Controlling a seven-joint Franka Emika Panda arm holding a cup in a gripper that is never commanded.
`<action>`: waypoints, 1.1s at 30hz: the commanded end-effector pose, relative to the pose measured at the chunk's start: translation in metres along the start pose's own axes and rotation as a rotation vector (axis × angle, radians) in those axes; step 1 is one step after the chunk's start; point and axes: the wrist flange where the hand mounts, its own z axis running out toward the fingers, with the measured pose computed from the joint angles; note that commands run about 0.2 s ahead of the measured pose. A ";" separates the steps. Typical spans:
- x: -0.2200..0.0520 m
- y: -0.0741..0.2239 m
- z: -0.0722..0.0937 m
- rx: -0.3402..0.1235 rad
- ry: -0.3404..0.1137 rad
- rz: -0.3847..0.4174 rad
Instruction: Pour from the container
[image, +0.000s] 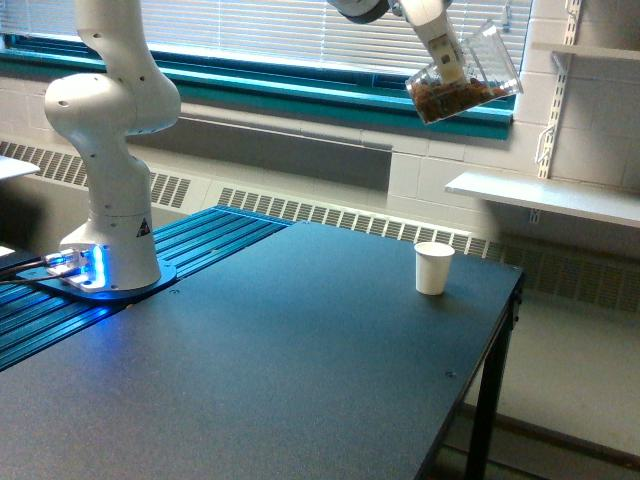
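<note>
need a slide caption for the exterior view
Panda arm's tool holds a tilted clear cup of brown granules high above a white paper cup on the dark table.

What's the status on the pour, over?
Gripper shut on clear cup, held high and tilted, brown bits still inside. White paper cup upright on the table, well below. Nothing between them.

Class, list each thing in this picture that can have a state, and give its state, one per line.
Clear plastic cup: held high, tilted, brown granules pooled along its lower side.
Gripper: shut on the clear plastic cup.
White paper cup: upright on the table, mouth open, contents not visible.
Window blinds: lowered.
Robot base light: glowing blue.
</note>
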 end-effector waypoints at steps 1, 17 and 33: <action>0.001 -0.004 -0.002 0.000 0.006 -0.005; -0.010 -0.020 0.005 -0.013 0.011 -0.028; -0.062 -0.052 0.005 -0.013 0.013 -0.086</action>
